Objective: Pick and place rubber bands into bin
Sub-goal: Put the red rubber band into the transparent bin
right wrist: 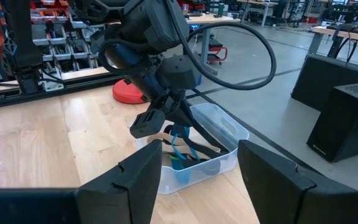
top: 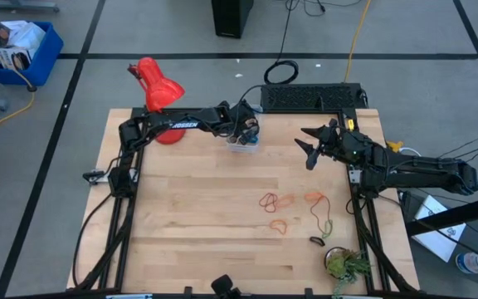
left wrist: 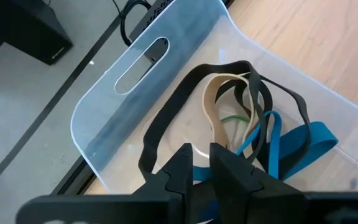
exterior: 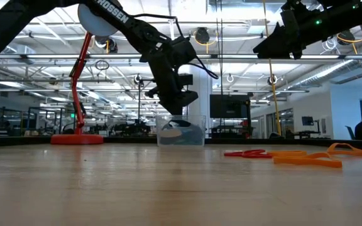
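You've got the bin (top: 244,144) at the table's (top: 189,224) far edge, near centre, w/ a lamp (top: 158,90) at the far left corner. Left gripper (top: 245,133) sits directly over the bin, tips just above its rim; several rubber bands (left wrist: 253,127) lie tangled in the bin below those tips. Right gripper (top: 312,145) hangs above the table to the bin's right, well apart from it. More loose bands (top: 277,201) lie on the table right of centre, nearer you than the bin. A plant (top: 347,266) sits at the near right corner.
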Tool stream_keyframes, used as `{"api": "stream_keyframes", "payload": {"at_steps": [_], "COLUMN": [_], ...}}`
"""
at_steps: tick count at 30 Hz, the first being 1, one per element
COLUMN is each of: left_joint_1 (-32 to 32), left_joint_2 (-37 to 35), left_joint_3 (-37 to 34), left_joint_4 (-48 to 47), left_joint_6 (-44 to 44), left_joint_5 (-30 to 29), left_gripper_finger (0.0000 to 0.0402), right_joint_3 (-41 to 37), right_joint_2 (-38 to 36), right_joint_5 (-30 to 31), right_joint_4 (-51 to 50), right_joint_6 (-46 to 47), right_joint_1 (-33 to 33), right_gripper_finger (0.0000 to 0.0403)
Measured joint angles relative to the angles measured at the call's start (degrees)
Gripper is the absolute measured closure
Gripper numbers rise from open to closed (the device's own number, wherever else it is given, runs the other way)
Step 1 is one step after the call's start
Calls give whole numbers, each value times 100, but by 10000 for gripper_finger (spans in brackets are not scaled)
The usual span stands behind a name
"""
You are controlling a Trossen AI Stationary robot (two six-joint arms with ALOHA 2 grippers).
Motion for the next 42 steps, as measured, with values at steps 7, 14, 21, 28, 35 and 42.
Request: {"api": "stream_keyframes", "payload": {"at_steps": [7,14,21,28,35,42], "left_joint_1": [-79,-411,-869,-1437,-1876,-2200], "left_joint_2": [-70,-950,-2221,-3304,-4057,-5151], "left_joint_3": [-5,-4,-4,0,-10,-1190], "left_joint_4": [-28,601,414,-550,-1367,-1379], "left_joint_6": [-4,76,393,595,139,-507], "left_joint_5": [143,409,572,726,1054,673], "left_gripper_finger": [339,339,339,339,339,339], "right_joint_3": [0,0,0,0,0,0], "right_joint_2": [0,0,-2,-2,-1,-2], "right_joint_5": [-2,-12,-30,-37,-39,-33], "right_joint_4": [0,-46,-44,-48,-43,46], "right_joint_6": [-2,-2,64,295,295,460], "right_joint_1": [1,1,8,8,11,11], "right_gripper_finger": [195,195,195,195,195,195]}}
